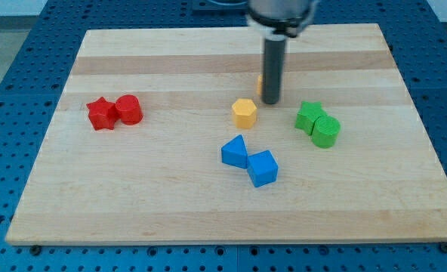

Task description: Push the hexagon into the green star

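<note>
Yellow hexagon (244, 112) sits near the centre of the wooden board (171, 204), with the green star (309, 115) well apart to its right at about the same height in the frame. My tip (270, 101) is a bare rod with nothing to open or close; it rests on the board just beside the hexagon, up and to its right, between hexagon and star. The push must run left to right, so the tip likely needs to go around to the hexagon's left side first. A green cylinder (326, 131) touches the star at lower right. A yellow block (260, 81) shows partly behind the rod; its shape cannot be made out.
</note>
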`<state>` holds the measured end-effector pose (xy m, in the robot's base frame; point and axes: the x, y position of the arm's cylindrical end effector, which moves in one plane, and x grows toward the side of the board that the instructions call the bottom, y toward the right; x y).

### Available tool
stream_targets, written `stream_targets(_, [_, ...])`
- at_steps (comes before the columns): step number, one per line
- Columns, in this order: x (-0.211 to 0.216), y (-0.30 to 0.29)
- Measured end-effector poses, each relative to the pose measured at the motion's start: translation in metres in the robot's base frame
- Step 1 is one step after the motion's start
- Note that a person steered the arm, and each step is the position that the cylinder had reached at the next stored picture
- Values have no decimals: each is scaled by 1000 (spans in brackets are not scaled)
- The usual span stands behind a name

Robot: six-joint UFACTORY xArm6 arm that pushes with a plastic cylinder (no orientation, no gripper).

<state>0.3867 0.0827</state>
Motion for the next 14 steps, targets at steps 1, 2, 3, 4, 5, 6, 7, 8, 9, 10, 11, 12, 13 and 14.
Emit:
stream_targets(1, [2,7])
stream_targets(2, [3,-16])
stream_targets(3, [3,-49])
stream_targets(4, [3,-81])
stream_targets(5, [9,-113])
stream_targets(6, [31,-120])
stream_targets(7, [39,-96])
stream_targets(8, [14,-93])
stream_targets(9, [4,-58])
stream_targets(10, [4,-18])
stream_targets(11, [4,-26])
stream_targets(12, [4,-60])
stream_targets(13, [3,-93])
stream_targets(14, [27,-94])
